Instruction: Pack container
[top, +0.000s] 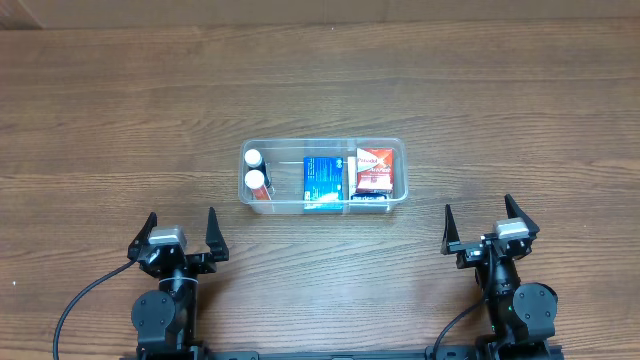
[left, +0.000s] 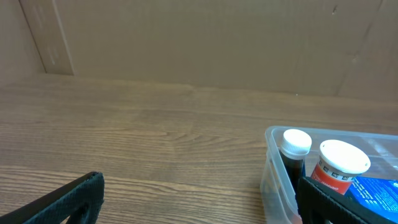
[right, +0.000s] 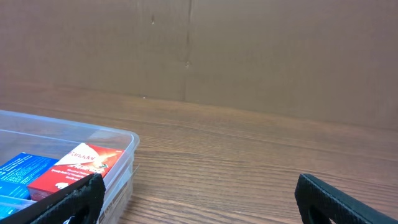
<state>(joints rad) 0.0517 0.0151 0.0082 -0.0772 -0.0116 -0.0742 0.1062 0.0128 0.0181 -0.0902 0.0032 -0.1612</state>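
Observation:
The clear plastic container (top: 398, 145) sits at the middle of the table. Inside it are two white-capped bottles (top: 255, 180) at the left, a blue box (top: 322, 182) in the middle and a red and white box (top: 374, 169) at the right. My left gripper (top: 180, 238) is open and empty, in front of the container's left end. My right gripper (top: 489, 228) is open and empty, in front and to the right of it. The left wrist view shows the bottles (left: 339, 165) in the container's corner (left: 273, 168). The right wrist view shows the red box (right: 74, 165) behind the container's wall (right: 121, 146).
A brown cardboard wall (left: 199, 43) stands behind the wooden table (top: 120, 120). Both arm bases sit at the near table edge.

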